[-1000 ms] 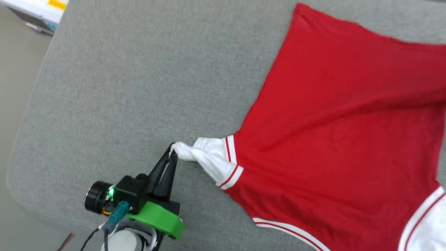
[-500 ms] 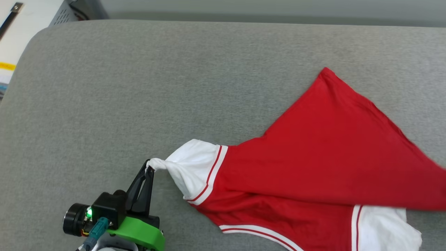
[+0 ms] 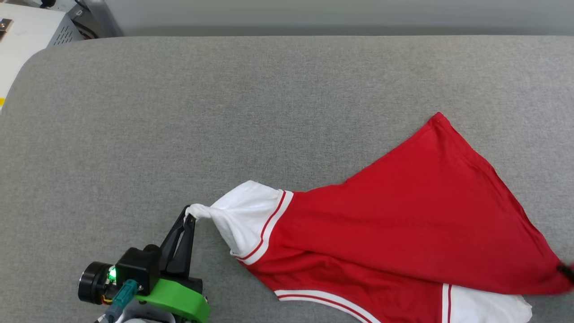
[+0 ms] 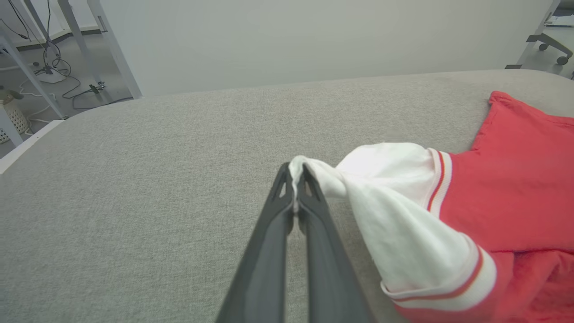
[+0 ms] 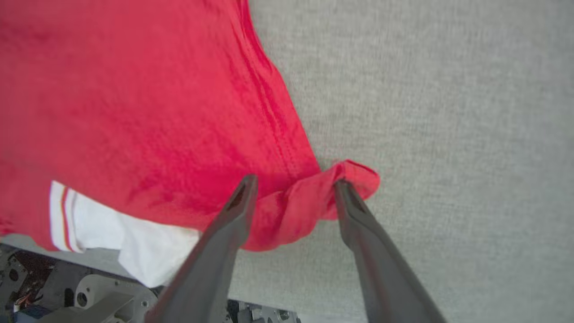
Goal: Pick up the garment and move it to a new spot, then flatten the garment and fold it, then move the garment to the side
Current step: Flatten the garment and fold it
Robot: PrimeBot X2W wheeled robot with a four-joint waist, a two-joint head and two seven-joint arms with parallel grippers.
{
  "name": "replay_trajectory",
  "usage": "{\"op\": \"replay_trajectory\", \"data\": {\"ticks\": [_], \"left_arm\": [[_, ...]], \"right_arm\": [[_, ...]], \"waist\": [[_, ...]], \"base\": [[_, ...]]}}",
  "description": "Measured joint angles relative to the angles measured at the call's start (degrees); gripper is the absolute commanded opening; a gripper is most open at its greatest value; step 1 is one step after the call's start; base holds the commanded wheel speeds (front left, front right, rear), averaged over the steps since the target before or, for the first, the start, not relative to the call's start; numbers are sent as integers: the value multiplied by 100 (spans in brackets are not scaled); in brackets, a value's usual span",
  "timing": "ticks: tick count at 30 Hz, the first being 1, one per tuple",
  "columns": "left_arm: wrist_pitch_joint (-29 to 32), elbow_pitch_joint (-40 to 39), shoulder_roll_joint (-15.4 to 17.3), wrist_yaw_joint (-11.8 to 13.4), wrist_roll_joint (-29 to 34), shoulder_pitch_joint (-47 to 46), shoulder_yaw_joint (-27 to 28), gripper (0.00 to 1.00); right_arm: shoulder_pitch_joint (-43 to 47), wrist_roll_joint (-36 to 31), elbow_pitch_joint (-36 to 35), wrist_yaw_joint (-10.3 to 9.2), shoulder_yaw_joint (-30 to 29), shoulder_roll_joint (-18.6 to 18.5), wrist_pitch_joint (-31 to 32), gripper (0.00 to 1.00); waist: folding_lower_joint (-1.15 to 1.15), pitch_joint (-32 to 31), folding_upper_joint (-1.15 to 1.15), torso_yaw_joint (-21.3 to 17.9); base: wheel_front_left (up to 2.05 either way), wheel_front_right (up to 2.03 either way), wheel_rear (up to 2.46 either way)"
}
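Now left gripper [image 3: 190, 218] clamped on white sleeve of red jersey T-shirt [image 3: 403, 224]; shirt lies lower right on grey padded tabletop [image 3: 202, 112], bare surface left and beyond; right gripper [image 5: 293, 184] spread, straddling hem corner.

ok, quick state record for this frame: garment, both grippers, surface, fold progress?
garment: red jersey, lying creased on the pad, not flat
left gripper: shut on the tip of the white sleeve
right gripper: jaws open, bunched red corner between the fingers
surface: gray fabric pad
fold: not begun
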Motion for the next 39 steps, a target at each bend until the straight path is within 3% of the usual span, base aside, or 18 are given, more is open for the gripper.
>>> {"op": "replay_trajectory", "data": {"ticks": [7, 14, 23, 31, 35, 36, 37, 39], "left_arm": [[8, -157, -2, 31, 2, -19, -70, 0], [41, -227, -87, -41, 84, -396, -286, 0], [35, -168, -361, -236, 194, -1018, -534, 0], [3, -32, -611, -377, 268, -1299, -586, 0], [-1, 15, -669, -428, 277, -1321, -544, 0], [-1, 24, -683, -433, 285, -1321, -524, 0], [-1, 44, -692, -437, 307, -1321, -497, 0], [-2, 98, -703, -487, 375, -1317, -398, 0]], "right_arm": [[-827, -176, -1012, 0, -647, -318, 180, 100], [-2385, -435, -1212, 0, -58, -452, 1077, 100], [-4493, -984, -19, 0, 1435, -52, 2307, 100], [-5064, -1248, 1324, 0, 2303, 236, 2196, 100], [-5083, -1161, 1595, -1, 2499, 148, 1997, 100], [-5095, -1104, 1626, 0, 2517, 132, 1941, 85], [-5111, -1060, 1647, 1, 2542, 116, 1830, 5], [-5131, -970, 1713, -1, 2574, 159, 1371, 0]], "waist": [[0, 55, 0, 139], [0, 308, 0, 418], [0, 803, 0, 844], [0, 1265, 0, 1204], [0, 1403, 0, 1321], [0, 1419, 0, 1334], [0, 1422, 0, 1336], [0, 1377, 0, 1320]], "base": [[0, 0, 0], [0, 0, 0], [0, 0, 0], [0, 0, 0], [0, 0, 0], [0, 0, 0], [0, 0, 0], [0, 0, 0]]}}
